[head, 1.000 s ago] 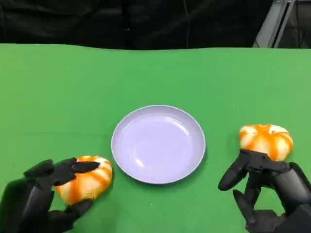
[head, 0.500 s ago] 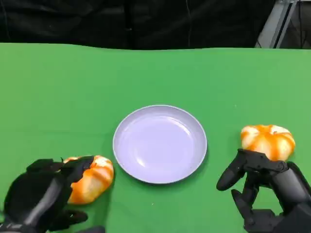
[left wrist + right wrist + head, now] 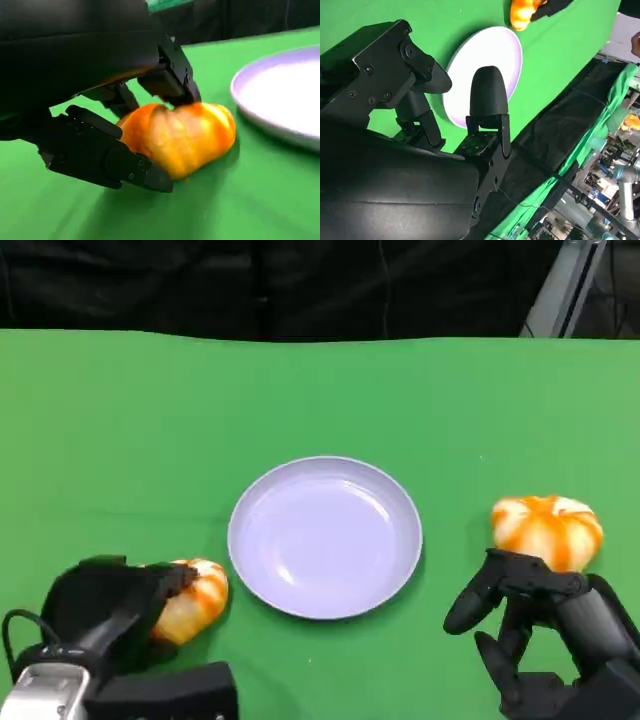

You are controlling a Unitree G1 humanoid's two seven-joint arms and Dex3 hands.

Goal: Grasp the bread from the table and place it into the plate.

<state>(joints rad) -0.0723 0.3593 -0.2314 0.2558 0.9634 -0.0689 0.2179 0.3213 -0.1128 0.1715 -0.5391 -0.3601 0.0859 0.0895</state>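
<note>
Two orange-and-white bread rolls lie on the green table. The left bread [image 3: 198,597] [image 3: 181,136] sits just left of the empty lilac plate [image 3: 325,537] [image 3: 280,95]. My left hand [image 3: 105,612] lies over it and is closing around it. In the left wrist view the fingers [image 3: 167,77] press on its top and the thumb [image 3: 100,156] hooks under its near side, while it rests on the cloth. The right bread [image 3: 548,528] lies right of the plate. My right hand [image 3: 540,625] hovers just in front of it with fingers barely spread, touching nothing.
The green cloth ends at a dark backdrop at the far edge. The right wrist view looks across the plate [image 3: 485,75] to the left bread [image 3: 521,14]; shelves and clutter lie beyond the table.
My left hand has rolled over the left bread and is closing around it, covering more of it. The right hand and the right bread have stayed put.
</note>
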